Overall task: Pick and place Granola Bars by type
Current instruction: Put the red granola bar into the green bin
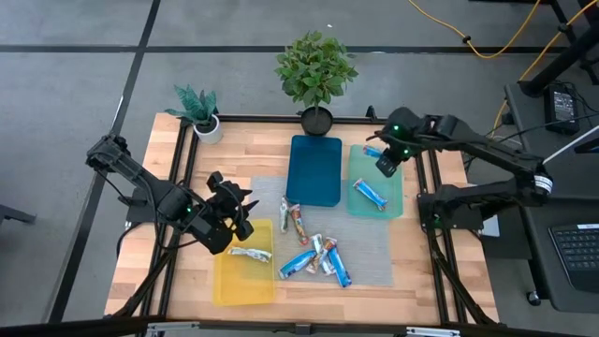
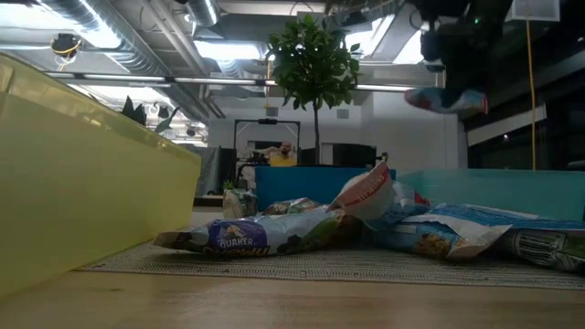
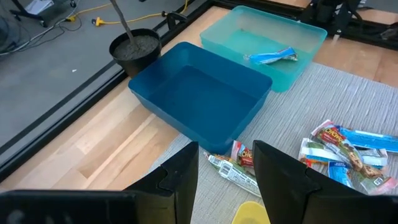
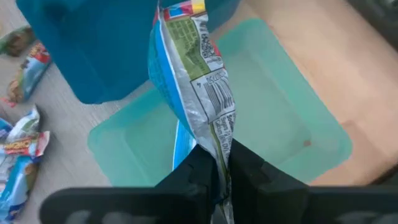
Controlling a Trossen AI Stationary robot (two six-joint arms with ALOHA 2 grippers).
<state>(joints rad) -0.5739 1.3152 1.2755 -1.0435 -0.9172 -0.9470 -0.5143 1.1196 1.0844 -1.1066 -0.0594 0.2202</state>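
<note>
We see the right gripper (image 1: 386, 159) raised above the teal tray (image 1: 397, 202), its fingers pinched on a blue bar (image 4: 193, 74) whose crinkled foil hangs down. A second blue bar (image 1: 370, 194) lies flat in that tray. The left gripper (image 1: 240, 215) hovers at the yellow tray (image 1: 243, 281), fingers spread with nothing between them; one pale bar (image 1: 250, 254) rests inside. Only the low view shows the Quaker print on a wrapper (image 2: 251, 235) in the loose heap on the grey woven mat (image 1: 370, 248). The deep blue tray (image 3: 199, 96) holds nothing.
</note>
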